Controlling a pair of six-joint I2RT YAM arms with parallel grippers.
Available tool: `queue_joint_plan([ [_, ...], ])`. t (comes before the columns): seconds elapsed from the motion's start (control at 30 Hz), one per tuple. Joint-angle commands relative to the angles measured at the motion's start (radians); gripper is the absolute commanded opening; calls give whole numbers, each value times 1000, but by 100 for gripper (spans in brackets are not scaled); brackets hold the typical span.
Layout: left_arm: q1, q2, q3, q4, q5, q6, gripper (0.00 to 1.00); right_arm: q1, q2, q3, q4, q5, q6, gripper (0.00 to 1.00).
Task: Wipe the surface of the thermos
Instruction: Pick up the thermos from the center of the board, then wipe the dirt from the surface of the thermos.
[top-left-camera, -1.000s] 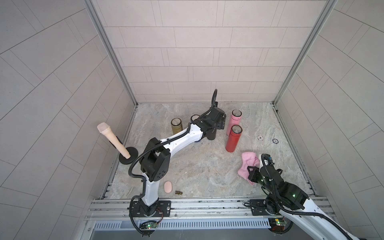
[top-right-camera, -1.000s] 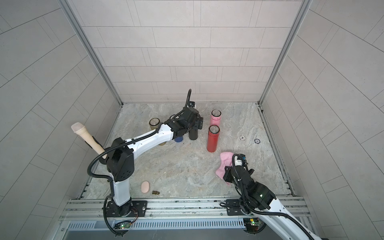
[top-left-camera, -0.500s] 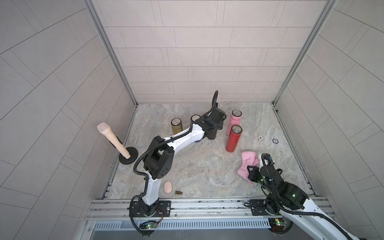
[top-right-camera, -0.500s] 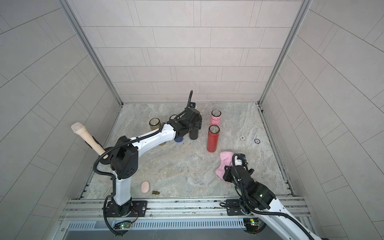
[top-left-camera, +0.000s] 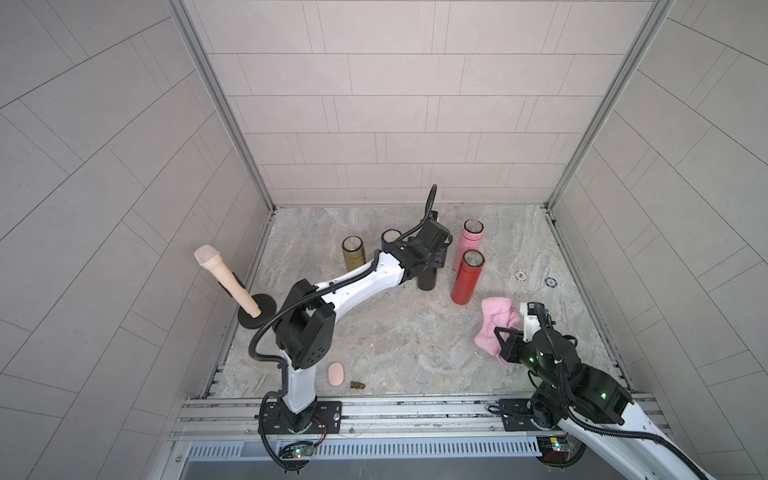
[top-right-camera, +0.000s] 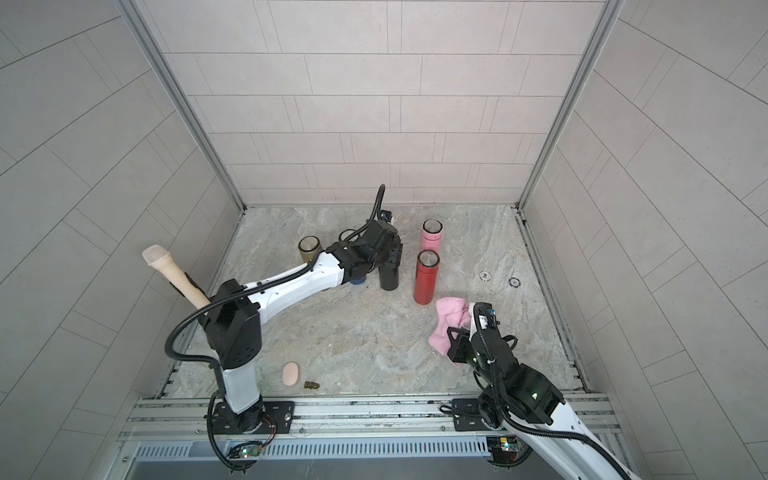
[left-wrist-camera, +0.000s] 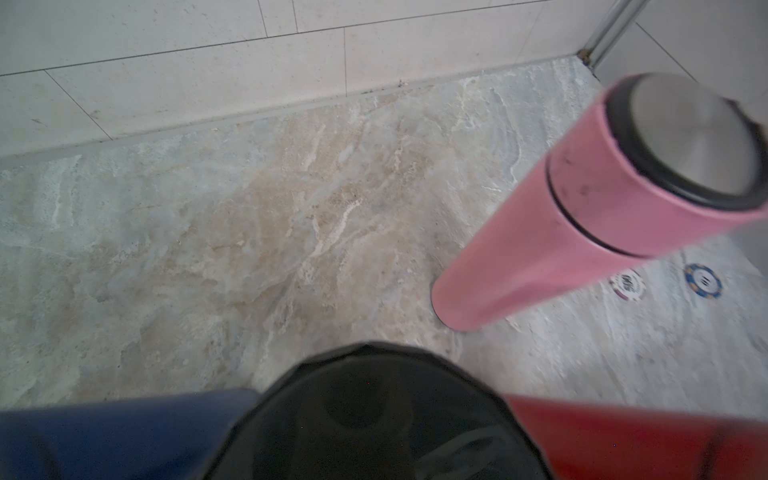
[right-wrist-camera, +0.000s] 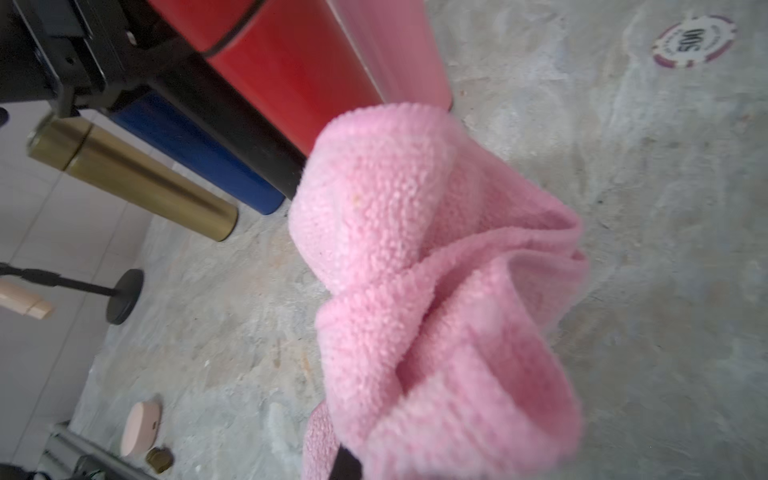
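Left fingers (top-left-camera: 441, 255) — now round black thermos (top-left-camera: 426, 280)

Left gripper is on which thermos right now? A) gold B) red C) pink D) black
D. In both top views the left gripper is clamped over the top of the black thermos, which also shows close up in the left wrist view.

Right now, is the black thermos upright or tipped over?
Upright: the black thermos stands on its base, lid end up, with the left gripper closed around its top.
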Motion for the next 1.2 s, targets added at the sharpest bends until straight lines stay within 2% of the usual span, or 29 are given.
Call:
queue_joint_plan([
  [0.0,-52,-192,-82,-11,13,-71,0,0,57,32,63,-226,-35,0],
  [0.1,-102,-309,-172,-9,51,-89,0,35,126,48,125,-300,-37,0],
  [0.27,-216,-467,-320,0,21,-147,0,161,219,40,243,-253,-17,0],
  [0.47,-327,-604,-473,46,-134,-259,0,181,334,-8,359,-197,29,0],
  [0.57,-350,-622,-527,81,-186,-309,0,187,387,4,466,-259,2,0],
  [0.77,-359,-574,-511,82,-257,-364,0,294,531,203,397,-285,-137,0],
  [0.93,-362,-522,-447,22,-310,-383,0,324,662,218,447,-357,-159,0],
  [1.03,-361,-506,-386,-50,-340,-388,0,326,721,204,433,-310,-140,0],
  [1.17,-363,-529,-348,-107,-338,-375,0,326,739,136,441,-164,-111,0],
])
